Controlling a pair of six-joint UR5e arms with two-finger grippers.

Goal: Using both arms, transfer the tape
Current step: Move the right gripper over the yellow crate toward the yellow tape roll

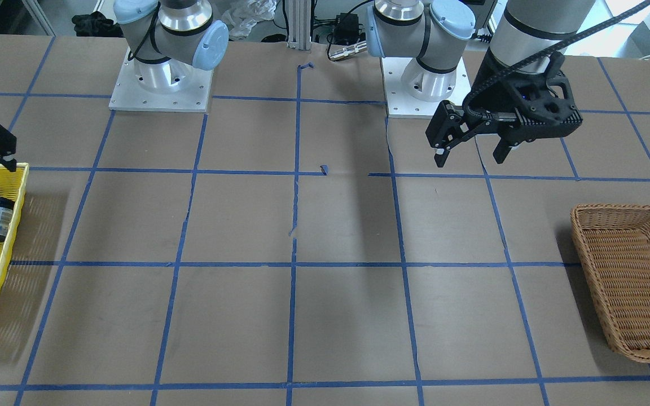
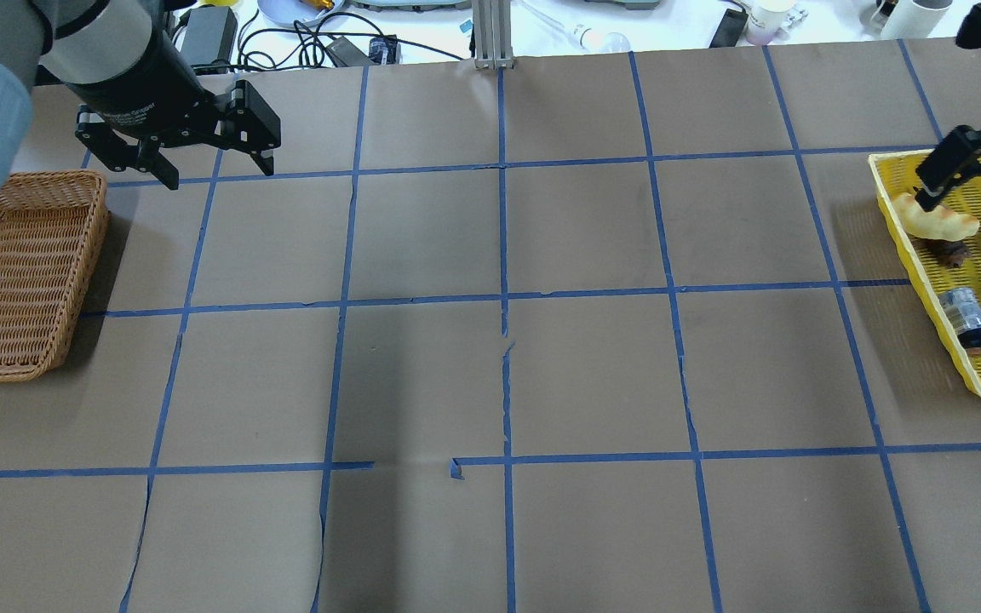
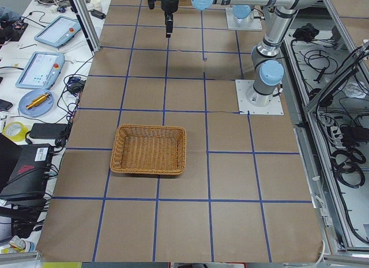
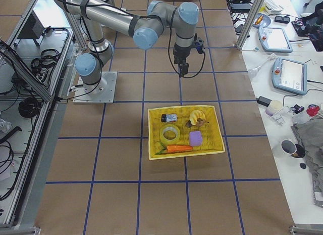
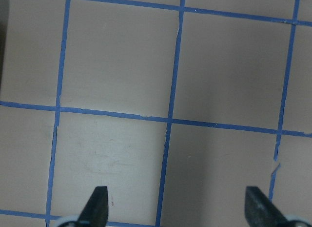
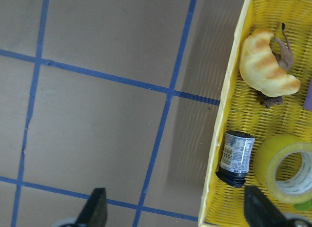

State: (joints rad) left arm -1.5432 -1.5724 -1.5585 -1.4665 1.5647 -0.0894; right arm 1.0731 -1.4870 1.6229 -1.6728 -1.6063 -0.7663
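**A:** Where is the tape?

**B:** The tape [image 6: 267, 163] lies flat in a yellow basket [image 6: 222, 139], well below the right gripper's fingertips. It is a translucent yellow ring with a white core.

**A:** Is either gripper holding anything?

**B:** No. The right gripper's fingers are spread and empty. The left gripper [image 2: 218, 173] is also spread, beside a wicker basket [image 2: 31, 177] and well apart from the tape.

**A:** What differs between views?

**B:** The right side view shows a carrot [image 4: 176, 148] just beside the tape; the overhead view crops it out. The right wrist view shows a dark jar [image 6: 235, 156] beside the tape, its label print too small to read.
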